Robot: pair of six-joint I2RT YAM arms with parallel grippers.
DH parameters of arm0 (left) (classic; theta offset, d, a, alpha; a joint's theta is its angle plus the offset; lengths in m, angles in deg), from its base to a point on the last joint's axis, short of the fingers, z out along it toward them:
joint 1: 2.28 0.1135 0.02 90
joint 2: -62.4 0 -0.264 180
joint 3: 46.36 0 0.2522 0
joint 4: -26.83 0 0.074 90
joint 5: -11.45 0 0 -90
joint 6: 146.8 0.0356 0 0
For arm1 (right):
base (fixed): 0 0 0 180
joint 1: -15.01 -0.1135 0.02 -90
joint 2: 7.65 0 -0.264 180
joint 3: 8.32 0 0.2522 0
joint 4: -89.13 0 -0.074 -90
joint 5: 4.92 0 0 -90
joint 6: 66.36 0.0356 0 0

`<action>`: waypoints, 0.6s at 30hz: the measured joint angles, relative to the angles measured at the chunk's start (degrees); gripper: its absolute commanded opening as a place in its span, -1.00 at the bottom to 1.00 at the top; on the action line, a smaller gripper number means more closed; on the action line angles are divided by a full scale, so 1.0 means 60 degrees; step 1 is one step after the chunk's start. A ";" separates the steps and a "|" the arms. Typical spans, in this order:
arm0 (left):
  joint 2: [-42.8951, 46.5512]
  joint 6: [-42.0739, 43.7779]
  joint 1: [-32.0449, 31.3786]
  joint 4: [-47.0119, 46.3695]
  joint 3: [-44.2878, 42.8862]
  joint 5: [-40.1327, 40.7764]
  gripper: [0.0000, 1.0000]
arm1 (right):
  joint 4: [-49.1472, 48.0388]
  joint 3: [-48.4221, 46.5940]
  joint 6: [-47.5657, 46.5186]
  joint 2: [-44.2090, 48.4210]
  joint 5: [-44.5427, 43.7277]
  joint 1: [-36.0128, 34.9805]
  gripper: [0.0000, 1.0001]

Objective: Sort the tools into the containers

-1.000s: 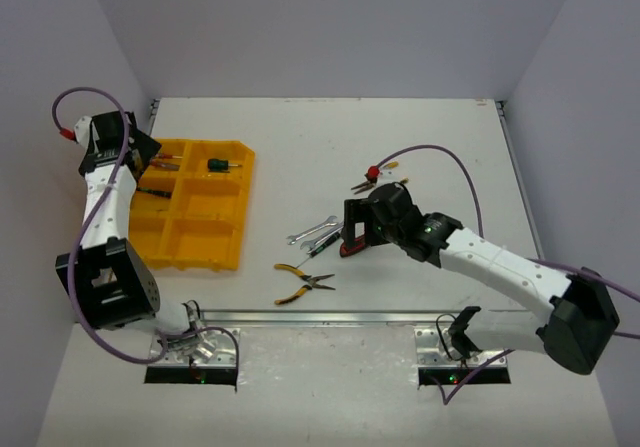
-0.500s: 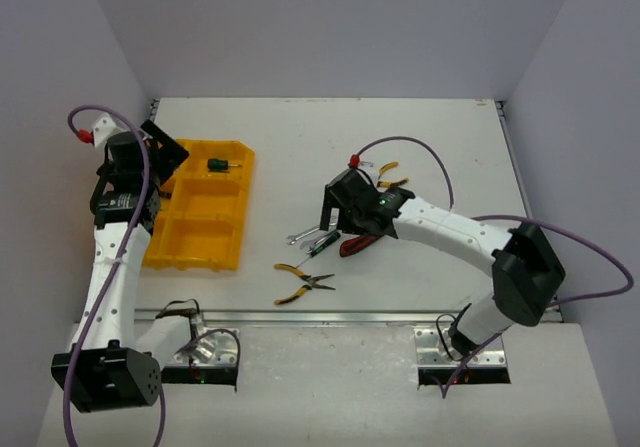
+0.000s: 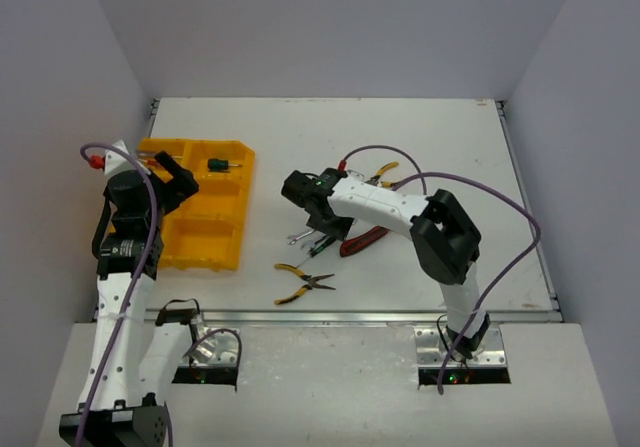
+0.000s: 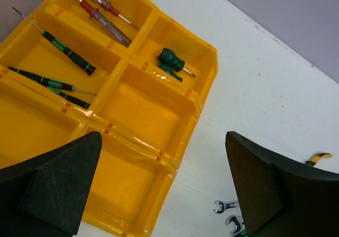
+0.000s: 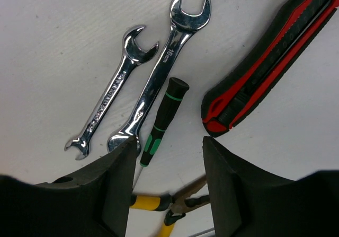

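Seen from above, the left gripper [image 3: 178, 182] hangs over the yellow tray [image 3: 200, 229]. The right gripper [image 3: 300, 192] hangs over loose tools on the white surface [image 3: 420, 147].

The left wrist view shows its jaws wide and empty, with a green screwdriver [image 4: 172, 62] lying in a far compartment.

In the right wrist view the jaws are spread and empty above two wrenches. The larger wrench [image 5: 161, 72] appears stamped "16mm". The lettering on the smaller wrench [image 5: 114, 91] is illegible.

Part of the yellow tray [image 4: 159, 155] is cut off by the picture's edge. Only the ends of the wrenches [image 4: 221, 206] show. The red tool [image 5: 265, 62] and yellow pliers [image 5: 151, 201] are cut off too.
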 measured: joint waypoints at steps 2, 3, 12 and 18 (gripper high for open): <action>-0.0029 0.0088 -0.0007 0.0001 0.0241 -0.0159 1.00 | 0.0074 -0.0195 0.0249 -0.0368 0.0035 0.0000 -0.06; -0.0091 0.0119 -0.0017 -0.0001 0.0288 -0.0222 1.00 | 0.0098 -0.0229 0.0335 -0.0471 0.0046 0.0000 -0.08; -0.0181 0.0258 -0.0177 -0.0049 0.0475 -0.0526 1.00 | 0.0093 -0.0588 0.0826 -0.1333 0.0383 0.0000 -0.18; -0.0165 0.0297 -0.0184 -0.0079 0.0479 -0.0611 1.00 | -0.0310 -0.0159 0.0988 -0.1533 0.0776 0.0025 -0.39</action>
